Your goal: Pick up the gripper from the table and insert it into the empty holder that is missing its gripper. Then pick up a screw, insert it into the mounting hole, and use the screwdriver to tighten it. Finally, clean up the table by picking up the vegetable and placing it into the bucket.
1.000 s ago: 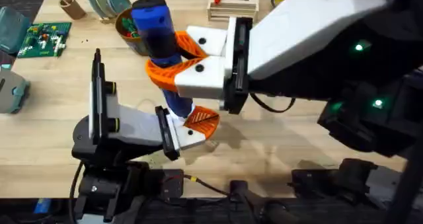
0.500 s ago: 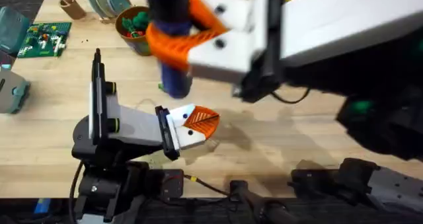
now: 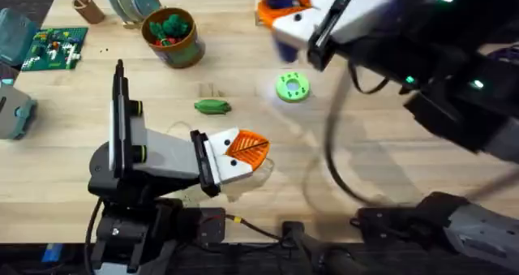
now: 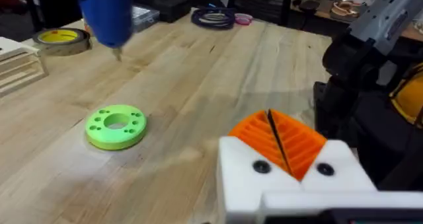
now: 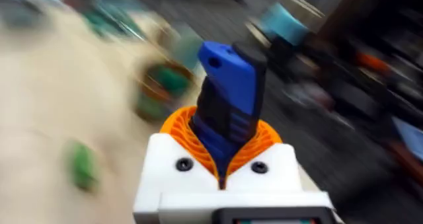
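Raised toward the tabletop's far edge, right pincer point(image 5: 225, 174) clamps screwdriver point(image 5: 228, 102), uncovering vegetable point(image 3: 212, 106); left pincer point(image 4: 277, 141) closed.

We see a bright-blue screwdriver point(image 5: 228, 102) between orange ribbed pads point(image 5: 258, 141) (white blocks behind them), a dark-green vegetable point(image 3: 212, 106), a lime-green disc point(image 3: 292, 88), and an olive-brown bucket point(image 3: 185, 54).

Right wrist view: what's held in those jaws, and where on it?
The bright-blue cylindrical screwdriver, clamped at its lower body between the right gripper's orange ribbed pads.
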`<state>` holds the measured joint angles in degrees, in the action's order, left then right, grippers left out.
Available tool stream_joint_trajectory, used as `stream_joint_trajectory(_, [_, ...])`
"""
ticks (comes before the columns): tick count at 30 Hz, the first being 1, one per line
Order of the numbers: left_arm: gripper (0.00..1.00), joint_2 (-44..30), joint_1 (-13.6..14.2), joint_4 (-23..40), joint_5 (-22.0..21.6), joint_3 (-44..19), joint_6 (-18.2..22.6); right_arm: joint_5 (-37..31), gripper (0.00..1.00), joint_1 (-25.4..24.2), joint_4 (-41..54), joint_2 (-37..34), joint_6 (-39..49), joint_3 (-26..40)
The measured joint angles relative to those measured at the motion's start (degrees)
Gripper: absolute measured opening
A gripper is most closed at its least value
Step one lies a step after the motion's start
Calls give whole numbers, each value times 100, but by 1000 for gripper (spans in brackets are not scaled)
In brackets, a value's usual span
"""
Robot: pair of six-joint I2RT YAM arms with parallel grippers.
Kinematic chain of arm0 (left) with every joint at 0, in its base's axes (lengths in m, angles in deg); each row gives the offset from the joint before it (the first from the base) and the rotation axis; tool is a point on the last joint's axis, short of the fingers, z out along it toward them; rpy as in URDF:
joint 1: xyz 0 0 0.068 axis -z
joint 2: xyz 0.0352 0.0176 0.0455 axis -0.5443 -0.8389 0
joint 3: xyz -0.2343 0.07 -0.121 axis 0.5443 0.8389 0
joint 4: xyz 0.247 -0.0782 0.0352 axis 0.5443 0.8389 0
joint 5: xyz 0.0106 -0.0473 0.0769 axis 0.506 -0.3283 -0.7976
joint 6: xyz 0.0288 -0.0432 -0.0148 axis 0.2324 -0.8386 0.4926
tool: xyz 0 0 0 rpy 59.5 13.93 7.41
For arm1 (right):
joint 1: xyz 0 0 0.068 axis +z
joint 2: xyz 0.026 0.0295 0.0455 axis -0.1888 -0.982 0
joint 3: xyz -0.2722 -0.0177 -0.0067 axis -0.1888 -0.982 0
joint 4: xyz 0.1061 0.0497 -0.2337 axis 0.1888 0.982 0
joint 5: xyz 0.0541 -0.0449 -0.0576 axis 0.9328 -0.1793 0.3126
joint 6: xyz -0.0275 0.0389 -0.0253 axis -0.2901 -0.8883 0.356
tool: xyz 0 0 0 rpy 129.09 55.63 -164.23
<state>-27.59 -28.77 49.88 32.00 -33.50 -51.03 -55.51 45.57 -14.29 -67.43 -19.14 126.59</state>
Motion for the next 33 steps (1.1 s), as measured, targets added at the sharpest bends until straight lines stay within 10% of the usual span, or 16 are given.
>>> stream_joint_trajectory(13, [13,0,0,0,0,0,0,-1746,9,-1810,356,-1823,2704,0])
stream_joint_trajectory(30, [13,-1,0,0,2,0,0,-2689,13,-1793,204,-3492,4277,9])
stream_joint_trajectory(33, [13,0,0,0,0,0,0,-2719,236,-1783,206,-3491,4255,11])
